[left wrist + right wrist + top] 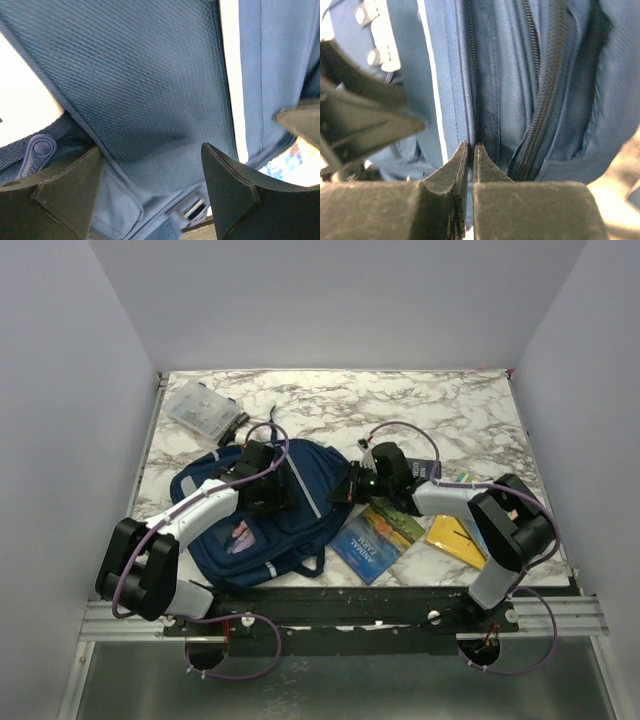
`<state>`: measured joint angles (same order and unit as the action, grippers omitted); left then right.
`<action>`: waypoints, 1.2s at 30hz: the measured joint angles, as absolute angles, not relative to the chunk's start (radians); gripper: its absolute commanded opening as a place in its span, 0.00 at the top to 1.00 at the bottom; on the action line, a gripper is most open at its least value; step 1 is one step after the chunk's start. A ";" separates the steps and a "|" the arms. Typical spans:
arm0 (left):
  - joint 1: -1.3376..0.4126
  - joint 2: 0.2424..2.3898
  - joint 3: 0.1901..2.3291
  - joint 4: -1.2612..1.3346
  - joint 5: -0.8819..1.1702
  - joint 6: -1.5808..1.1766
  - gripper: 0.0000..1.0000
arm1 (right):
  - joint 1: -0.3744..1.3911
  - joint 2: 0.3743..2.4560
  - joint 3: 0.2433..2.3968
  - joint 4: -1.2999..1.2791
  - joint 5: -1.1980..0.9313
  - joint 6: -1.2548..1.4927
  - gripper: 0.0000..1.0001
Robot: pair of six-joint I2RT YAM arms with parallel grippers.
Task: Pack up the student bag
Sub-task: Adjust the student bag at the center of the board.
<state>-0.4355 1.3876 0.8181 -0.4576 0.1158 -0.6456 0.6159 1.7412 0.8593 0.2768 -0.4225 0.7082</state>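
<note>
R gripper prob. nips student bag — inside hidden.

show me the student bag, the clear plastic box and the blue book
student bag (pixel 268 540): top view, navy front panel
clear plastic box (pixel 203 410): top view, middle of its lid
blue book (pixel 372 542): top view, centre of its cover
</note>
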 measured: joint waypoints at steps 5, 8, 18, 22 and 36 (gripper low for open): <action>-0.438 1.394 0.855 -0.497 0.039 -0.583 0.18 | 0.658 1.636 0.691 0.435 -0.504 0.895 0.99; -0.438 1.368 0.873 -0.529 -0.003 -0.537 0.18 | 0.717 1.609 0.644 0.517 -0.529 0.984 0.99; -0.428 1.038 0.855 -0.622 0.038 -0.513 0.17 | 0.908 1.658 0.638 0.655 -0.555 1.094 0.76; -0.445 1.036 0.858 -0.593 0.102 -0.511 0.17 | 0.912 1.666 0.638 0.649 -0.570 1.085 0.46; -0.717 1.493 1.193 -0.683 -0.153 -0.520 0.27 | 0.710 1.238 0.610 0.191 -0.350 0.842 0.40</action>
